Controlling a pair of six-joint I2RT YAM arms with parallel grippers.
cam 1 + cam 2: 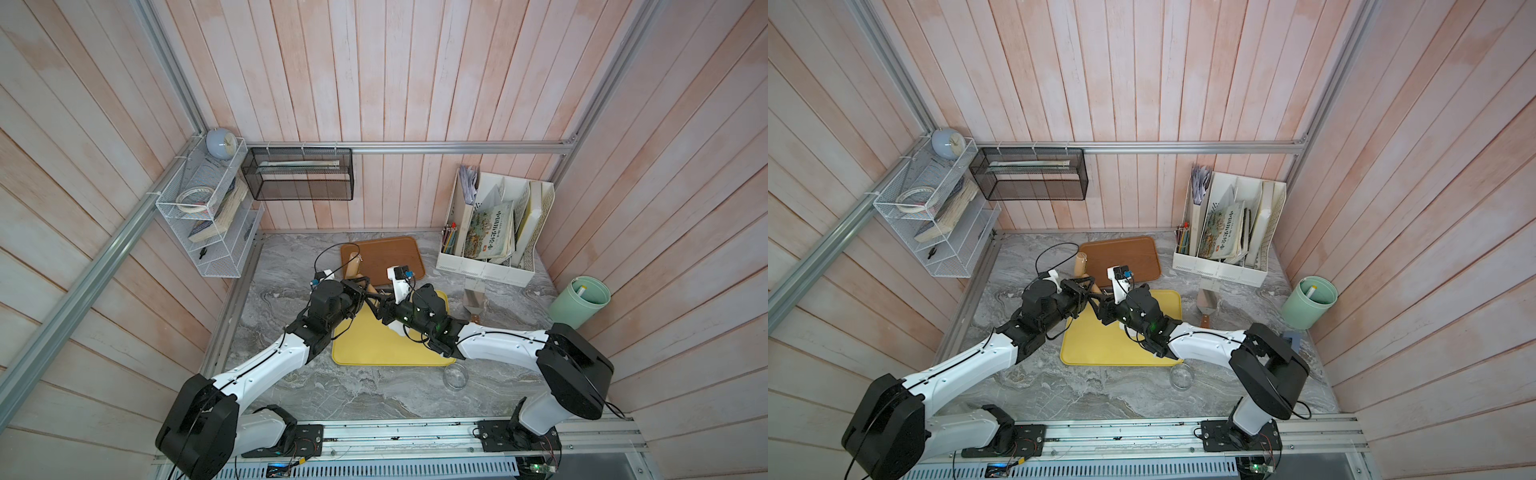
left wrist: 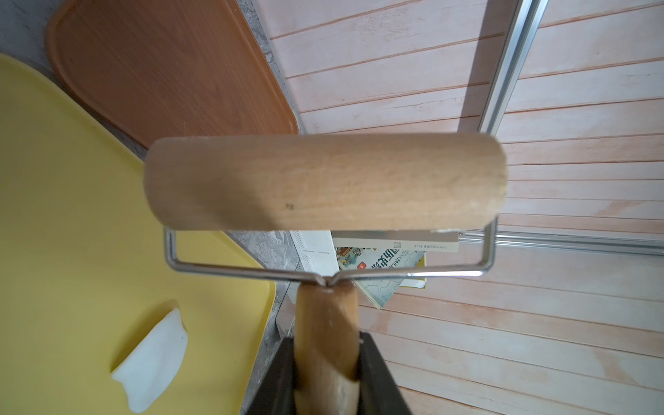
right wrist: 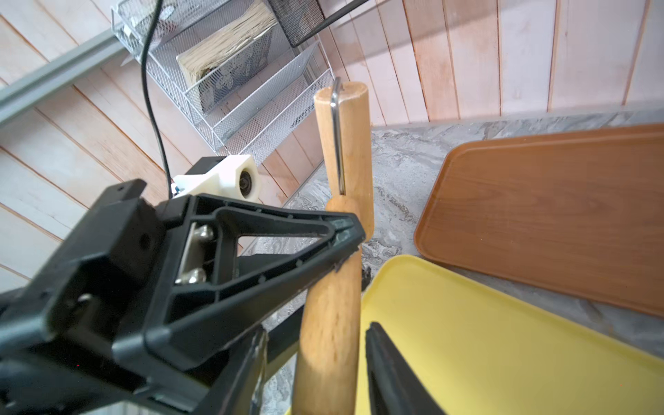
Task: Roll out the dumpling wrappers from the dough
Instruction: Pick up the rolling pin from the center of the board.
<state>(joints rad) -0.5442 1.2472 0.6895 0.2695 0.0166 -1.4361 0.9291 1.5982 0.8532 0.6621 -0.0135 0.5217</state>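
A wooden roller (image 2: 323, 183) on a wire frame is held off the table by its wooden handle (image 2: 325, 341), with my left gripper (image 2: 325, 345) shut on it. My right gripper (image 3: 318, 330) straddles the same handle (image 3: 330, 341) from the opposite side, and a gap shows on each side, so it is open. In both top views the two grippers (image 1: 361, 293) (image 1: 380, 303) meet over the far edge of the yellow tray (image 1: 374, 349). The dough (image 2: 151, 359), a white flattish irregular blob, lies on the yellow tray (image 2: 72, 179). The dumpling wrappers are out of view.
A brown tray (image 1: 386, 253) lies behind the yellow one. A white file organizer (image 1: 494, 232) stands at the back right, with a metal scraper (image 1: 473, 301) in front of it and a green cup (image 1: 579, 301) at the far right. A glass bowl (image 1: 456, 376) sits under my right arm.
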